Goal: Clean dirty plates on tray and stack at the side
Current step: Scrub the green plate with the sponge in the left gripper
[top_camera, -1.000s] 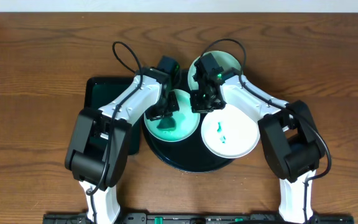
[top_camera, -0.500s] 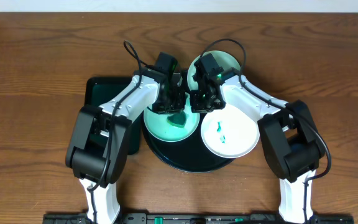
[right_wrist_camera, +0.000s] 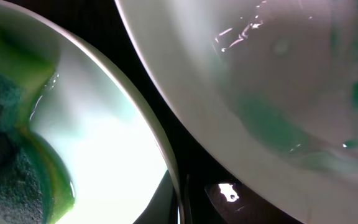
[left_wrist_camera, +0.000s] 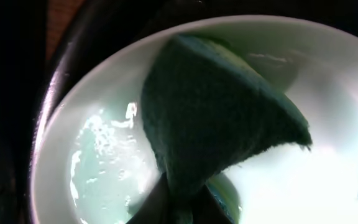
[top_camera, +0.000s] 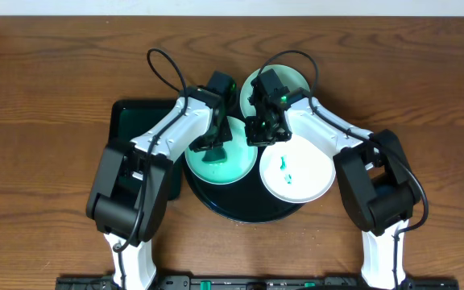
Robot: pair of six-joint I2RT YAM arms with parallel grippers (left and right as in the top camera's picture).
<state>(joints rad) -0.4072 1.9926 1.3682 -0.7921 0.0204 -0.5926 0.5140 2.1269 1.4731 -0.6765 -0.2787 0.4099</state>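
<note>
The round black tray point(top_camera: 244, 211) holds three plates. My left gripper point(top_camera: 213, 148) is shut on a green sponge point(left_wrist_camera: 216, 112) and presses it onto the pale-mint left plate point(top_camera: 234, 167), whose wet surface fills the left wrist view point(left_wrist_camera: 92, 155). My right gripper point(top_camera: 262, 134) is shut on that plate's right rim point(right_wrist_camera: 166, 155), with the jaws on either side of the rim point(right_wrist_camera: 180, 199). The right plate point(top_camera: 308, 179) has green smears. The back plate point(top_camera: 296, 79) is partly hidden under the right arm. Another smeared plate shows in the right wrist view point(right_wrist_camera: 260, 74).
A smaller black rectangular tray point(top_camera: 134, 121) lies left of the round tray, partly under the left arm. Brown wooden table point(top_camera: 47, 97) surrounds everything. Cables loop above both wrists.
The left gripper swept the sponge right across the left plate, then back left. The right gripper has held the rim without moving.
</note>
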